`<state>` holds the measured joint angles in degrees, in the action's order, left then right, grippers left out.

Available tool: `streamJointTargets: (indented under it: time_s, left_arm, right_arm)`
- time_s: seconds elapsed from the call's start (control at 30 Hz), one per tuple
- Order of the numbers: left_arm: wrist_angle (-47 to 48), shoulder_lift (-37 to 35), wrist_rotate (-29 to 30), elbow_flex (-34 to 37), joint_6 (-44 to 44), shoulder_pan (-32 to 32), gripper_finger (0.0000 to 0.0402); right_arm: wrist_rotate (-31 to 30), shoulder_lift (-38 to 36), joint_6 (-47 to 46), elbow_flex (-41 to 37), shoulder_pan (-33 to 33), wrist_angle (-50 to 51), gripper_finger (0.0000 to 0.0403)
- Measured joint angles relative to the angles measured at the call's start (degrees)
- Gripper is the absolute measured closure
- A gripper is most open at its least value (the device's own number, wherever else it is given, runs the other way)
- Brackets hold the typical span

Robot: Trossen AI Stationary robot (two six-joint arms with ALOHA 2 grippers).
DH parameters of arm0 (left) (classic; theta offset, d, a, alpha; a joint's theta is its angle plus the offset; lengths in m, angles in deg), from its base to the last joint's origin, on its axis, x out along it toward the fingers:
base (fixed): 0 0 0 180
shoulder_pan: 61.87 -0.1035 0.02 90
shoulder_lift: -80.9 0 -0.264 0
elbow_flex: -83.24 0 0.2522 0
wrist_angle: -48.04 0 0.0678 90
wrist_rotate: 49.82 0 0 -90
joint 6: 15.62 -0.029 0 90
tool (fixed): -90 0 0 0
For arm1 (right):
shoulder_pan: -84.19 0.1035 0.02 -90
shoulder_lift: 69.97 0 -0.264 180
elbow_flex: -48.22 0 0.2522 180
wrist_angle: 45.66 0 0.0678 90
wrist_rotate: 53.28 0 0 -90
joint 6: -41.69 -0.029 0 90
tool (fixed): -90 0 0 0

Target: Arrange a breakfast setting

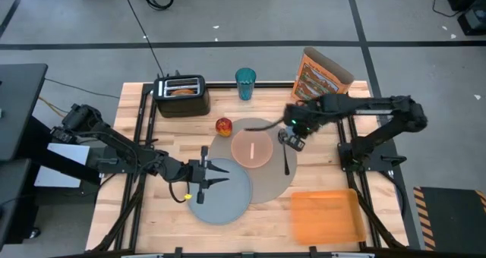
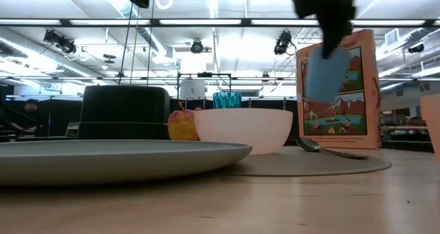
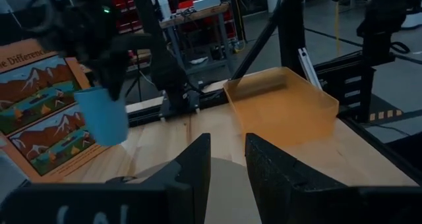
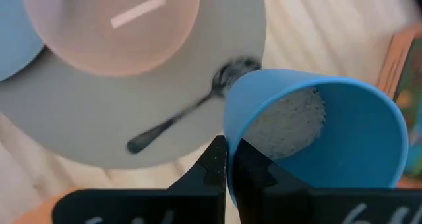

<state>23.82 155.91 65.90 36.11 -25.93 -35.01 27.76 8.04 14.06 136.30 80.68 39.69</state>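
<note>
Above a wooden table (image 1: 326, 178), the right gripper (image 1: 292, 139) holds a small light-blue cup (image 4: 316, 128) in the air, its fingers closed on the cup's rim; the cup hangs tilted over the right edge of a round tan mat (image 1: 273, 184), in front of an orange cereal box (image 1: 320, 77) standing at the table's back. Below it a metal spoon (image 1: 285, 161) lies on the mat just beside a pink bowl (image 1: 251, 149), which sits near the mat's middle. A red-yellow apple (image 1: 223, 126) rests at the mat's back-left edge.

The left gripper (image 1: 214, 176) hovers over a grey-blue plate (image 1: 224, 201) (which overlaps the mat's left side), its fingers parted and holding nothing.

A black toaster (image 1: 181, 95) with a toast ring (image 1: 181, 91) in its slot stands at the back left, a teal glass (image 1: 245, 83) beside it. An orange tray (image 1: 325, 216) sits at the front right.
</note>
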Motion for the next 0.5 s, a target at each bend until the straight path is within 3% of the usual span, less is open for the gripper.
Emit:
streamJointTargets:
  time_s: [0.17,0.33,0.5]
  left_arm:
    - [0.0,0.0,0.0,0.0,1.1,-0.1,0.0299]
    - [0.1,0.0,0.0,0.0,1.1,0.0,0.0299]
    - [0.3,0.0,0.0,0.0,1.1,0.0,0.0299]
  right_arm:
    - [0.0,8.1,16.1,7.2,-5.6,-0.1,0.0386]
    - [4.0,15.1,35.5,10.2,-9.5,-3.1,0.0386]
    - [7.5,21.3,44.1,10.2,-12.7,-4.9,0.0386]
